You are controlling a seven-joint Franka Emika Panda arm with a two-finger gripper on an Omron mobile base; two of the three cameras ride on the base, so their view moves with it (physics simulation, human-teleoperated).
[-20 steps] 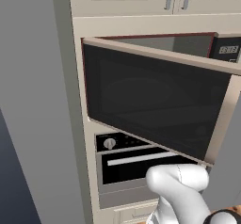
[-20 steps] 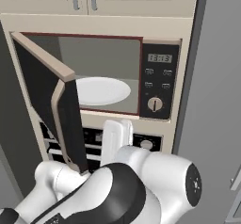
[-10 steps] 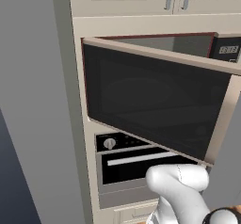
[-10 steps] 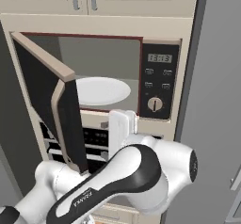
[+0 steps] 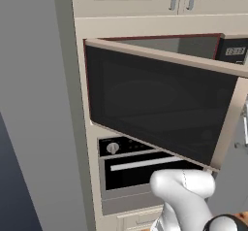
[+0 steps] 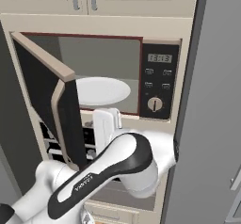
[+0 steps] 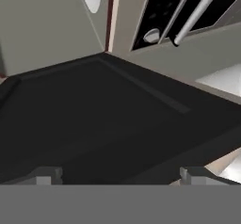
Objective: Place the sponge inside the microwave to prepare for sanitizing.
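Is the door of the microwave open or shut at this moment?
Open. The microwave door swings out to the left, so the grey cavity and the white turntable inside show in the right base view.

Glossy white rounded arm links; dark band with white lettering; white flat hand block

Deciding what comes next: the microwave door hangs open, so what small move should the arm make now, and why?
Probably back away and go for the sponge. The microwave door stands open, the turntable is bare, and the gripper is open with nothing between its fingers.
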